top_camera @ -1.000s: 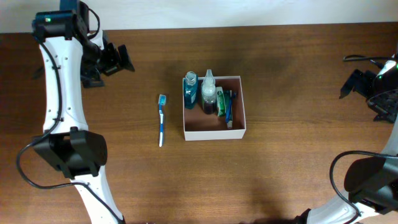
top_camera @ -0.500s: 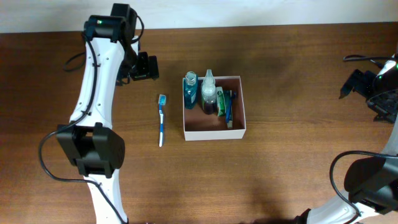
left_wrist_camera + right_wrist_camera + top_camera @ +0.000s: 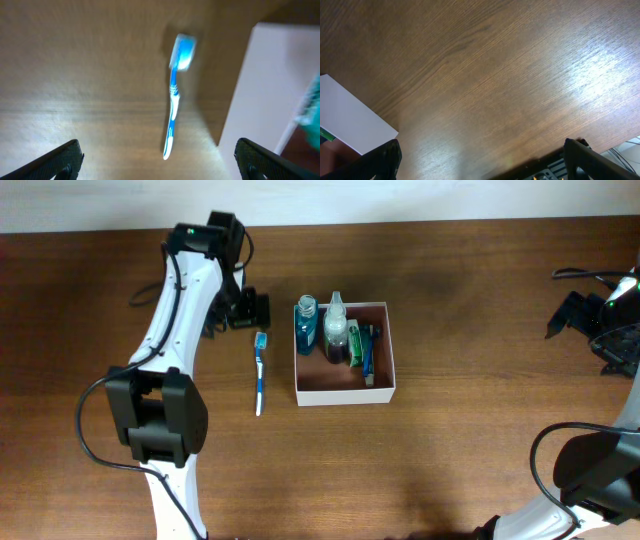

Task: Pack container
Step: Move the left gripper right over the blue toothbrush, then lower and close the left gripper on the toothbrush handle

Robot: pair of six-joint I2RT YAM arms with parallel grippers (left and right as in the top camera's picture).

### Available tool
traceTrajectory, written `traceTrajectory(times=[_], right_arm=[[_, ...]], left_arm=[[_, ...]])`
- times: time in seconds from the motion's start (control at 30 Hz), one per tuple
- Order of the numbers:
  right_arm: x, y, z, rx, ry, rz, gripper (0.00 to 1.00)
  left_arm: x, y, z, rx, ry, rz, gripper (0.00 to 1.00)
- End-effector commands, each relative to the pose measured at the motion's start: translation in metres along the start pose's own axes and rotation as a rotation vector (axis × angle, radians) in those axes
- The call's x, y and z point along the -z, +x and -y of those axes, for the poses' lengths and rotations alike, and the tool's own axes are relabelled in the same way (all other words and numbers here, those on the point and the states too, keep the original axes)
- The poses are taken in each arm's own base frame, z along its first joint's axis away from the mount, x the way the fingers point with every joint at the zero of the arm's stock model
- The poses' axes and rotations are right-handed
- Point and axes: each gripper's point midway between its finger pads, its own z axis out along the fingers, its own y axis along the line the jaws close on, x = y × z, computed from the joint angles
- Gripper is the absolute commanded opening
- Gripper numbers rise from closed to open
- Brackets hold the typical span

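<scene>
Container (image 3: 345,393) mid-surface (image 3: 450,450), bottles (image 3: 307,330) inside | toothbrush (image 3: 260,373) flat just left of it | left tool (image 3: 252,312) open, empty, near toothbrush head | right tool (image 3: 560,318) open, empty, far right

Dark wooden bench (image 3: 450,440): blue toothbrush (image 3: 260,380) lies just ahead of the left tool (image 3: 258,312), white container (image 3: 345,393) to its right.
</scene>
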Motion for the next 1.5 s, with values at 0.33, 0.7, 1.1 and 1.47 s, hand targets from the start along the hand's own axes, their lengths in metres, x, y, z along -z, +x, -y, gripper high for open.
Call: traceTrajectory(times=[0.33, 0.7, 1.1, 1.47], right_arm=[[0.003, 0.001, 0.001, 0.006, 0.003, 0.012, 0.99], [0.003, 0.001, 0.001, 0.006, 0.003, 0.012, 0.99], [0.003, 0.001, 0.001, 0.006, 0.003, 0.012, 0.99], [0.003, 0.001, 0.001, 0.006, 0.003, 0.012, 0.99]], left_arm=[[-0.056, 0.041, -0.003, -0.019, -0.015, -0.155, 0.99], [-0.084, 0.049, 0.031, -0.102, -0.013, -0.124, 0.99], [-0.095, 0.052, 0.025, -0.042, -0.017, -0.131, 0.99], [-0.107, 0.053, 0.024, -0.041, -0.015, -0.125, 0.99]])
